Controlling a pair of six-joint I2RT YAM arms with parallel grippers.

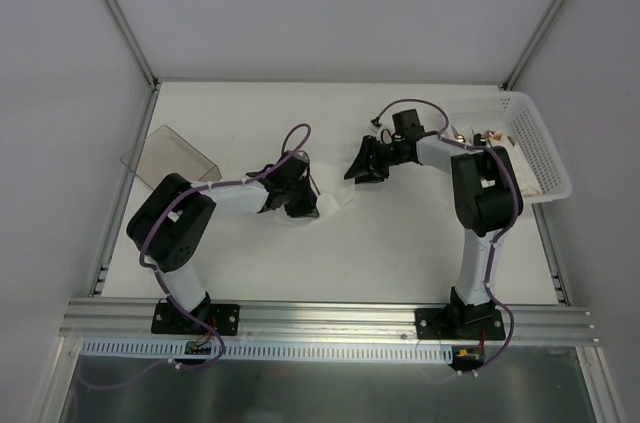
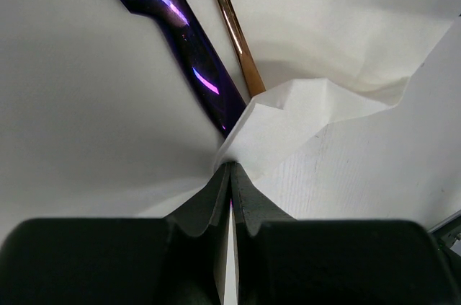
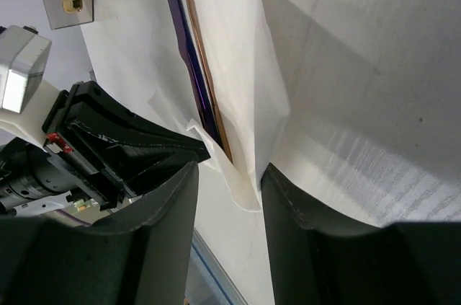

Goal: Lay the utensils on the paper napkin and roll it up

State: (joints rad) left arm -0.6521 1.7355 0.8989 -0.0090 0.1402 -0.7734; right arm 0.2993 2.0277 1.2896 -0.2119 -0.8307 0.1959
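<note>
Top view: the left arm rises from its base at 7 o'clock, folds at the elbow and reaches level toward the table's centre, where the left gripper (image 1: 303,203) meets the thin white square paper napkin (image 1: 335,201) lying on the white table (image 1: 400,253). The right arm stands from its base at 5 o'clock, bends at the shoulder and stretches toward 9 o'clock, bringing the right gripper (image 1: 360,167) just beside the napkin's far edge, at about 1 o'clock from the left gripper. The white perforated plastic basket (image 1: 535,148) sits at 2 o'clock, the clear smoky plastic container (image 1: 170,156) at 10 o'clock. Left wrist view: the jaws are clenched on a raised, crumpled corner of the napkin, which folds over the near ends of two utensils, a glossy dark purple flat piece (image 2: 180,49) and a slim copper-brown handle (image 2: 230,20) beside it, both running toward 11 o'clock. Right wrist view: the right jaws are partly open and closing, with the folded napkin edge and the utensil ends in the gap between them; neither finger (image 3: 299,226) is seen touching the paper.
</note>
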